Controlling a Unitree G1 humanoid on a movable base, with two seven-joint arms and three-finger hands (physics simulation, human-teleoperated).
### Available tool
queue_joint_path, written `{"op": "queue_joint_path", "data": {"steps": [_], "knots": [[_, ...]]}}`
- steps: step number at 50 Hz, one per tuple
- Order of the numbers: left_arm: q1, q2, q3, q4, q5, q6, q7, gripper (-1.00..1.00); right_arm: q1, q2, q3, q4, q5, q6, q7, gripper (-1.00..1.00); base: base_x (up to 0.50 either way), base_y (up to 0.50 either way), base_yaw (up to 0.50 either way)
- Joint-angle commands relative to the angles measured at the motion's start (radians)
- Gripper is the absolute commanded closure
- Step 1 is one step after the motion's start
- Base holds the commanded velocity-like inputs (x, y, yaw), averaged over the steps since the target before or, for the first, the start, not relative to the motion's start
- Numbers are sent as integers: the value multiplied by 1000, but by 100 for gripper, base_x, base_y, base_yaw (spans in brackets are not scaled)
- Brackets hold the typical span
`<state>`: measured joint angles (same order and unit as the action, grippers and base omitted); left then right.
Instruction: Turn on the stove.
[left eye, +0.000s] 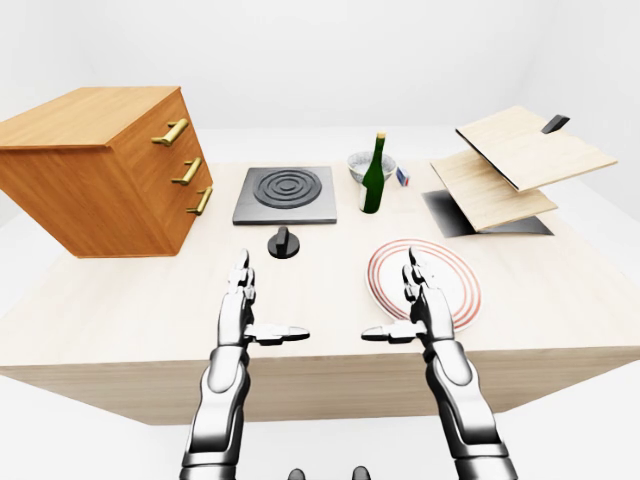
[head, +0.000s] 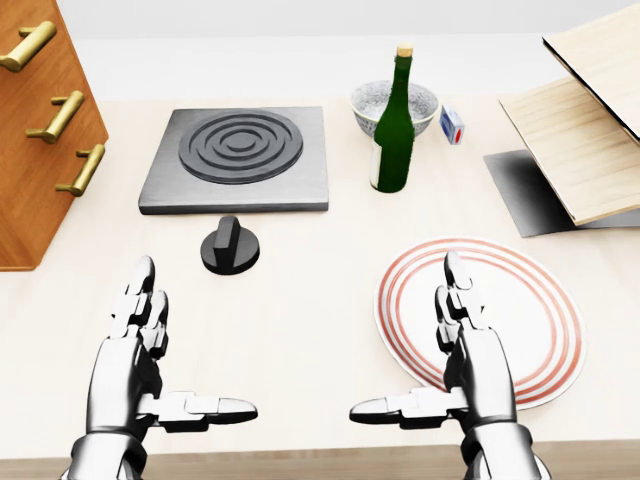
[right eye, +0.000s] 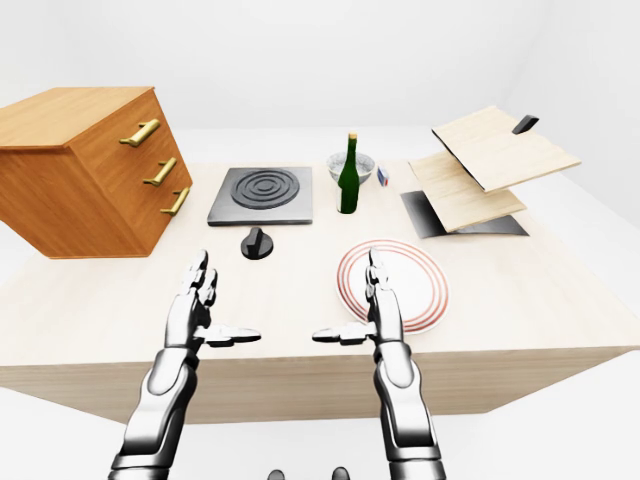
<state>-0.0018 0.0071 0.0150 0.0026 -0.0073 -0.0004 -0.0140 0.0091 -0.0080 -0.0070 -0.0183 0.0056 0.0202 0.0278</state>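
Observation:
A dark grey square stove (head: 238, 160) with a ringed burner lies on the wooden table, left of centre in the head view. Its black knob (head: 230, 247) stands just below the stove plate. My left hand (head: 150, 345) hovers open below the knob, fingers straight and thumb pointing right, well short of the knob. Level with it, my right hand (head: 450, 345) is open too, thumb pointing left, over the left edge of a red-ringed plate (head: 530, 310). Neither hand holds anything.
A wooden drawer chest (left eye: 100, 165) stands at the left. A green bottle (head: 393, 125), a grey bowl (head: 425, 100) and a small blue-and-white box (head: 452, 124) sit right of the stove. Tilted wooden boards (left eye: 515, 160) over a dark mat (left eye: 445, 212) are at right.

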Motion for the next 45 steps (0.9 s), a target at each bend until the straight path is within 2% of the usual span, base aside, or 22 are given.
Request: {"op": "queue_joint_path", "data": {"steps": [1, 9, 13, 38, 40, 44, 45], "knots": [[-9, 12, 24, 15, -11, -3, -21, -100, 9, -11, -10, -26, 3, 46, 52, -100, 0, 0, 0], [-3, 13, 25, 2, -14, 2, -23, -100, 5, -9, -13, -24, 8, 57, 59, -100, 2, 0, 0], [-7, 14, 27, 8, -15, 0, -24, -100, 1, -9, -14, -14, 8, 50, 59, -100, 27, 0, 0], [-1, 14, 28, -3, -16, 5, -25, -100, 14, -10, -18, -40, 16, 61, 67, -100, 40, 0, 0], [-2, 14, 28, -2, -16, 5, -25, -100, 12, -9, -19, -36, 17, 59, 66, -100, 42, 0, 0], [-6, 14, 30, 5, -17, 3, -24, -100, -3, -8, -24, 2, 9, 26, 45, -100, 11, 0, 0], [-6, 14, 30, 5, -16, 3, -24, -100, -6, -9, -25, 7, 9, 27, 43, -100, 0, 0, 0]]}}
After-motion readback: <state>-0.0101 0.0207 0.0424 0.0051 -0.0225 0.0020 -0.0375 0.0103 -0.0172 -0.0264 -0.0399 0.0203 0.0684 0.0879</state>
